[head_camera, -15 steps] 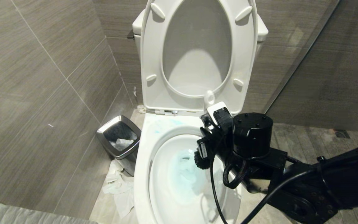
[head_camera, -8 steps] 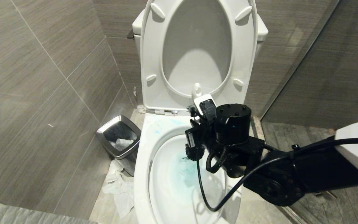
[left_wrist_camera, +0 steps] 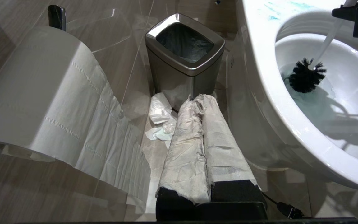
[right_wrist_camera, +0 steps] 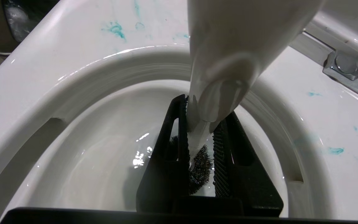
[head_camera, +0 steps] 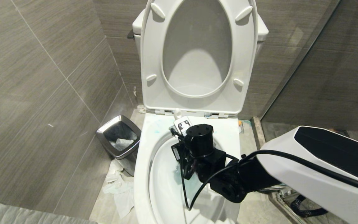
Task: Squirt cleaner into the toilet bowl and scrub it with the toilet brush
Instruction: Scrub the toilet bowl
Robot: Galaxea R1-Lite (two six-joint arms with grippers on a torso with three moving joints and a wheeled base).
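The white toilet bowl (head_camera: pixel 141 161) fills the middle of the head view, its seat and lid raised. My right gripper (right_wrist_camera: pixel 200 105) reaches down over the back of the bowl and is shut on the toilet brush's white handle (right_wrist_camera: pixel 228 62). The handle's rounded end (head_camera: pixel 177 112) sticks up just below the hinges. The black bristle head (left_wrist_camera: pixel 305 77) sits low in the basin at the water. Turquoise cleaner smears (right_wrist_camera: pixel 115 28) mark the rim, and the water (head_camera: pixel 194 183) is tinted blue. My left gripper (left_wrist_camera: pixel 197 99), its fingers wrapped in tissue, is shut and hangs low beside the bowl.
A square steel bin (head_camera: pixel 119 140) with a black liner stands left of the toilet, with crumpled tissue (head_camera: pixel 117 186) on the floor before it. A toilet paper roll (left_wrist_camera: pixel 33 93) hangs on the left wall. A glass shower panel (head_camera: pixel 291 71) stands to the right.
My right arm has swung left and sunk deeper over the bowl, carrying the brush. The handle's end dropped from in front of the raised seat to hinge level.
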